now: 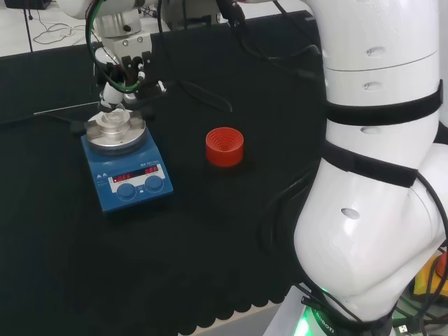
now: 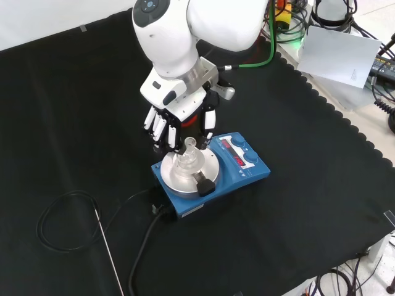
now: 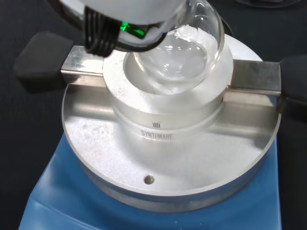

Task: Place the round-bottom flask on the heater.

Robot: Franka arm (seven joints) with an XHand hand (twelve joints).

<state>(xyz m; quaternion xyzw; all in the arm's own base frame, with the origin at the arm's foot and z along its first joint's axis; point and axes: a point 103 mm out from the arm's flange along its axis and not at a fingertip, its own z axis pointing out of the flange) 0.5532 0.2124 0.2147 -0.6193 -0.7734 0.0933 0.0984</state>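
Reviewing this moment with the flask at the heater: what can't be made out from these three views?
- Whether the hand grips the round-bottom flask: in the front view the fingers partly hide the neck; in the head view it is too small.
- Whether the flask is fully seated in the heater: in the wrist view a blurred white part of the hand covers the flask's neck.
- What the flask holds: clear glass with glare.

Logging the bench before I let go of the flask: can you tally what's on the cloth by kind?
Round-bottom flask: 1, seated in the heater's metal block
Heater: 1, blue
Red ribbed stand: 1, nothing in it
Thin metal rod: 1
Total: 4
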